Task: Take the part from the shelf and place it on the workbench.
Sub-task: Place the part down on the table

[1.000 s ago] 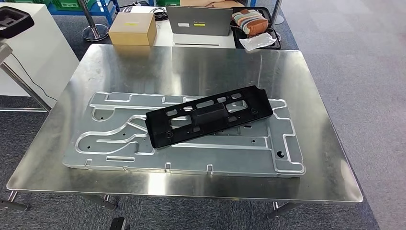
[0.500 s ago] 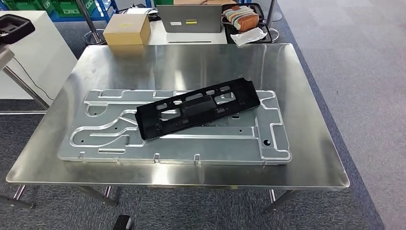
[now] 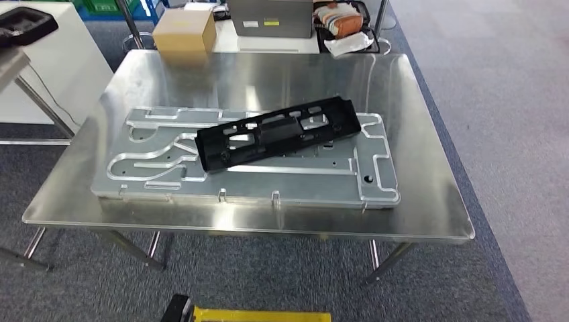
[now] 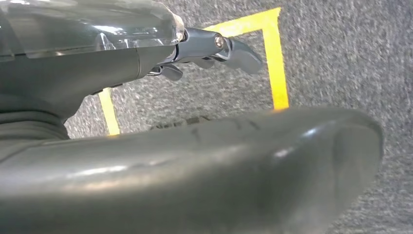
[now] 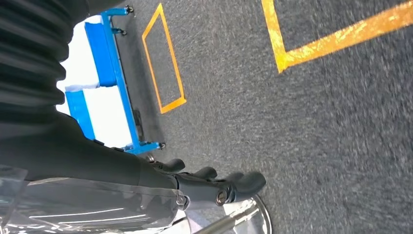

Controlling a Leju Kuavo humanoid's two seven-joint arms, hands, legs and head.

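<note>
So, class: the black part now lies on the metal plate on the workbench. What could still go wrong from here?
1. The black part lies askew across the grooved metal plate, so it may not be seated and could slide if knocked.
2. The plate sits close to the near edge of the workbench, where a bump might shift it.
3. Both hands, left hand and right hand, hang over the floor, too far to steady anything.

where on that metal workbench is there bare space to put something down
Bare steel runs across the workbench behind the grooved aluminium plate, toward the cardboard box, and in a strip along the right edge. The middle is crowded: the black part lies slanted on the plate. The near edge leaves a thin margin.
</note>
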